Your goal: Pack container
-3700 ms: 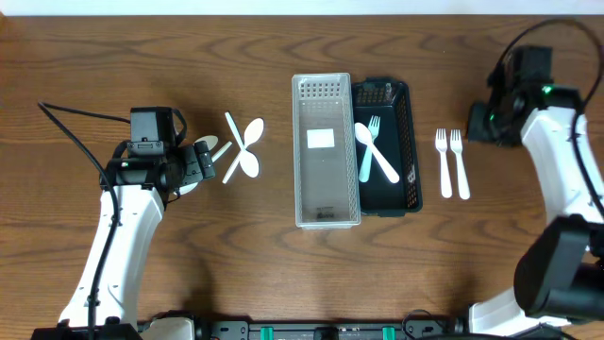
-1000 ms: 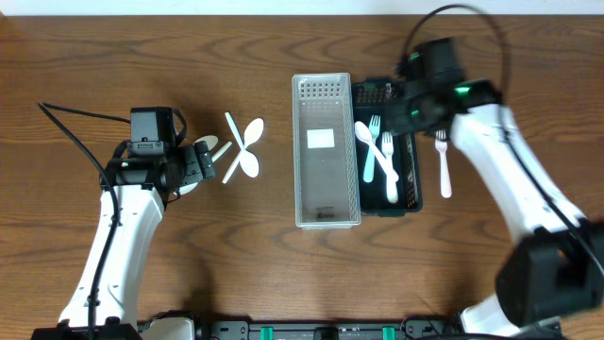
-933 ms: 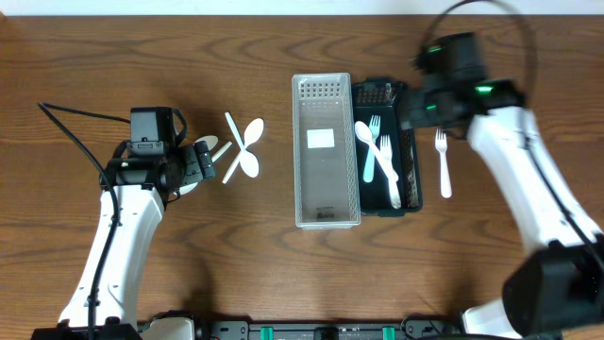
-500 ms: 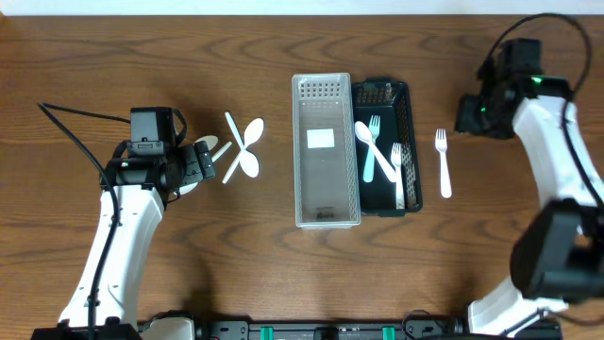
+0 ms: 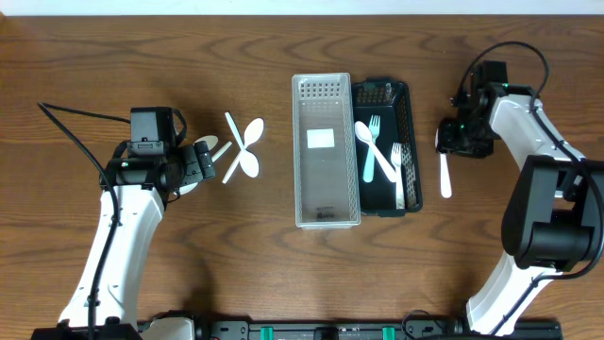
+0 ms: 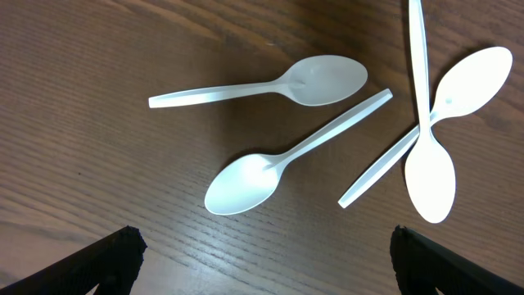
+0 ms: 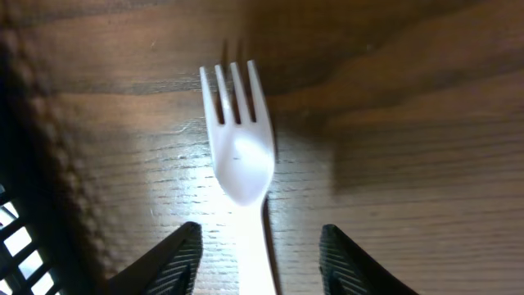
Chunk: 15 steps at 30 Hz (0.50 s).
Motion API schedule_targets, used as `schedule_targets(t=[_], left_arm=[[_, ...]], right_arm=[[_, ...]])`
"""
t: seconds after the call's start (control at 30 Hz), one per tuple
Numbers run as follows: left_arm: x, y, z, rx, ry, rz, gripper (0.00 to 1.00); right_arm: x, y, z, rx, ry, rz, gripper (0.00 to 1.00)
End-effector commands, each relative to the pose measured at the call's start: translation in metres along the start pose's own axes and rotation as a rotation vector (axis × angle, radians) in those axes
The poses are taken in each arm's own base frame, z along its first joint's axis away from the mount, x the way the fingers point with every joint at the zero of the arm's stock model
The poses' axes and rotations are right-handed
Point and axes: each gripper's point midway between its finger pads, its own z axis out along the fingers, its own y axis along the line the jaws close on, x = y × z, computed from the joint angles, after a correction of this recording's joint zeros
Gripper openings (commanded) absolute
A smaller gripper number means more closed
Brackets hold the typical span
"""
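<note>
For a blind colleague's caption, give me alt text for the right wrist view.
A white plastic fork lies on the wooden table, between the fingers of the open right gripper, tines pointing away. The edge of a black basket shows at left.

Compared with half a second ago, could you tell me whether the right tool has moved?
Yes: the right tool has shifted toward the black basket and is now above the fork.

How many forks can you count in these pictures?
3. Two forks lie in the black basket: one crossing a spoon, and one along its right side. The third lies on the table between the right gripper's open fingers. None seem hidden.
</note>
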Motion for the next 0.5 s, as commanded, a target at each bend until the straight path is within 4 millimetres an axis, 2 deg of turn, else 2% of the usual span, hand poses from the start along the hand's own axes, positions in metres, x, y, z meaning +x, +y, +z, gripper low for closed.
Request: schedule_targets(t=[0.0, 0.07, 0.33, 0.47], left_arm=[[-0.007, 0.001, -0.003, -0.003, -0.016, 0.008, 0.98], [-0.007, 0.001, -0.003, -0.003, -0.016, 0.008, 0.98], [-0.007, 0.001, -0.003, -0.003, -0.016, 0.008, 0.98], [-0.007, 0.001, -0.003, -0.003, -0.016, 0.008, 0.98]], right_arm=[[0.006, 0.006, 0.008, -0.004, 0.024, -0.031, 0.45], [0.008, 0.006, 0.008, -0.004, 0.030, -0.031, 0.41], [0.025, -0.003, 0.021, 0.044, 0.066, -0.029, 0.43], [0.026, -0.004, 0.025, 0.044, 0.063, -0.027, 0.31]])
